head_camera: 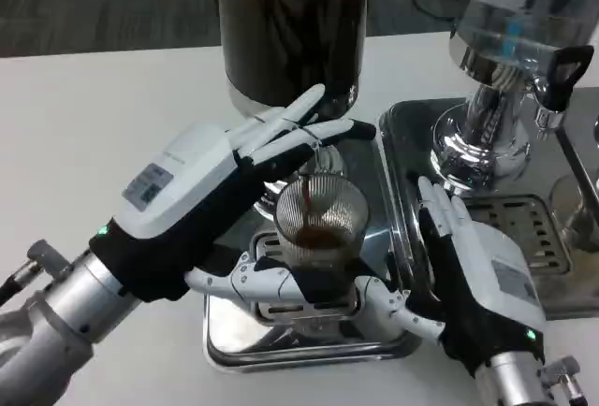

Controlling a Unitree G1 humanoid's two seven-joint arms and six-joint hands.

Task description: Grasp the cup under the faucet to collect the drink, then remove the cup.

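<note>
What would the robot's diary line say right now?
phase: filling | left hand: at faucet | right hand: by cup, grip unclear | cup: on drip tray, dark drink pouring in

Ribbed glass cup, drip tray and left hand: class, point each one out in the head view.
ribbed glass cup (328,208): head view, on its ribbed side wall.
drip tray (281,348): head view, on its shiny front rim.
left hand (201,191): head view, on its white back.

Left hand (201,195) reaches in with fingers (299,130) stretched far; right hand (482,275) sits near right, thumb curled inward.
</note>
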